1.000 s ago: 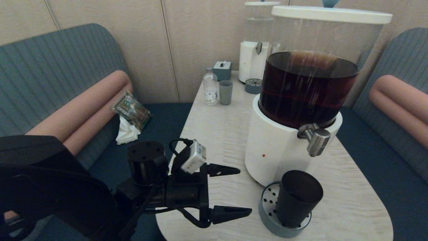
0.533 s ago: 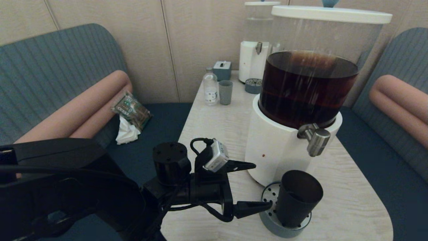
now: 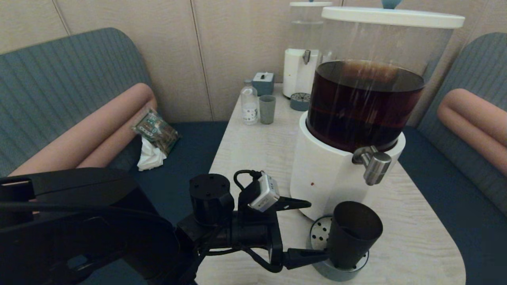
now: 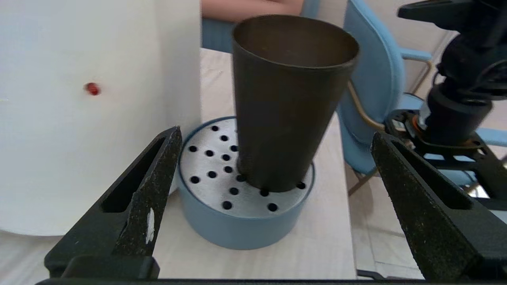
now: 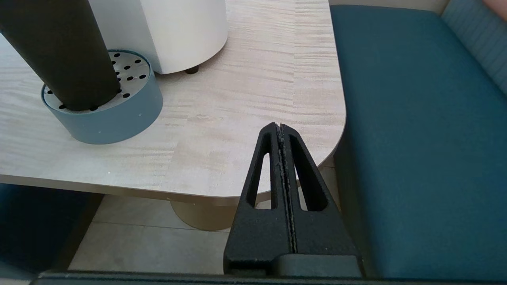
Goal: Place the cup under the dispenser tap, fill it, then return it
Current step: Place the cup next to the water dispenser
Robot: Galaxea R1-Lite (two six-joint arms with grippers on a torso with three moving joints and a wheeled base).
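Matte tapered cup [image 3: 353, 233] on perforated round drip tray [image 3: 319, 233].

The cup [image 4: 287, 107] is standing upright on the perforated blue drip tray [image 4: 237, 225], beside the dispenser's white base [image 4: 79, 118]; the left gripper [image 4: 273, 202] is spreading wide before it, touching nothing; the tray is sitting on the counter [image 4: 317, 253].

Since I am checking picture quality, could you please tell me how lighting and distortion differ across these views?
Head view: dim and warm, streaky glare on the big dispenser's clear tank, wide-angle bowing at the edges. Left wrist view: brighter, and the matte black-brown tapered cup looms large and leans. Right wrist view: evenly lit, pale wood-grain table crisp.
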